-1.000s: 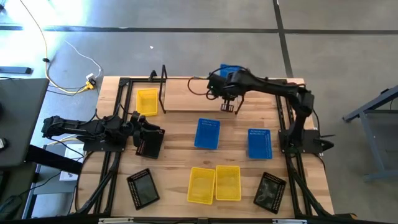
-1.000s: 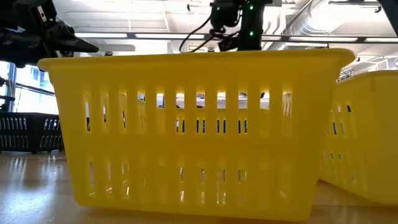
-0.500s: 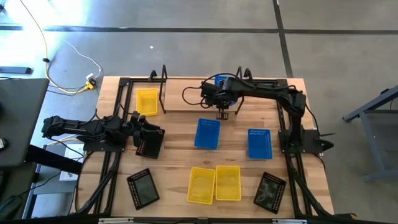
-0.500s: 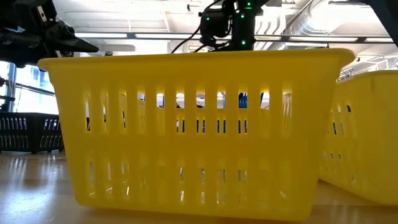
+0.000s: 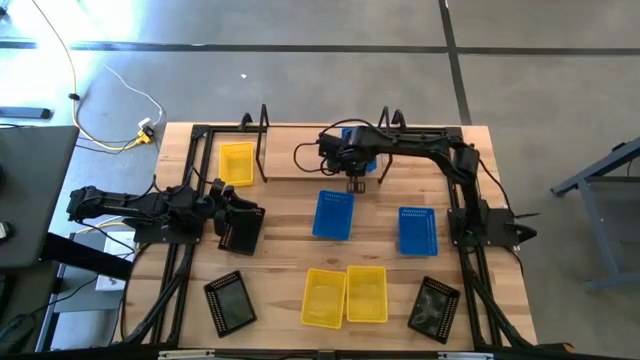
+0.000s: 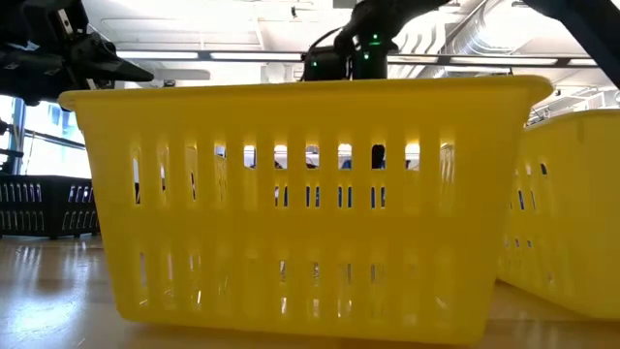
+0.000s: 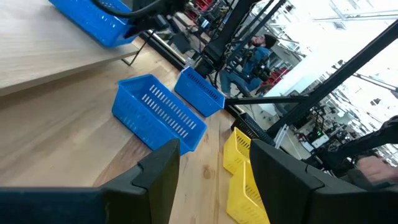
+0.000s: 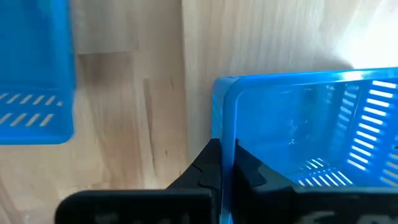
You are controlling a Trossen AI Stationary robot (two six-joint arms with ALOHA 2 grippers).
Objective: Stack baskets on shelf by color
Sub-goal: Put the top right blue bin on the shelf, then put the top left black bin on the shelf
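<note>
My right gripper (image 5: pixel 356 180) (image 8: pixel 222 155) is over the shelf board (image 5: pixel 310 165), shut on a blue basket (image 8: pixel 298 130). In the high view the arm hides that basket except for blue patches (image 5: pixel 351 135). Two more blue baskets (image 5: pixel 333 215) (image 5: pixel 418 230) sit flat on the table, as do two yellow ones (image 5: pixel 325 297) (image 5: pixel 366 294) and two black ones (image 5: pixel 230 300) (image 5: pixel 434 308). A third yellow basket (image 5: pixel 237 163) sits by the shelf's left end frame (image 5: pixel 263 130). My left gripper (image 5: pixel 228 208) (image 7: pixel 214 165) waits open at the table's left side, over a third black basket (image 5: pixel 243 232). My right gripper holds the blue basket by the rim of a side wall next to a corner (image 8: pixel 225 118). One finger is inside the basket and one outside, pinching the wall from above. The basket sits roughly level with its opening up. Whether its bottom touches the board, I cannot tell.
The black tabletop frame (image 5: pixel 190 180) runs along both sides of the table. The shelf's right end frame (image 5: pixel 388 125) stands just beside my right arm. In the low view a yellow basket (image 6: pixel 310 204) fills the foreground and blocks most of the table. Cables lie on the floor (image 5: pixel 110 110).
My right gripper has lowered the blue basket toward the shelf board. It has stayed shut on the basket. My left arm and the other baskets have kept still.
</note>
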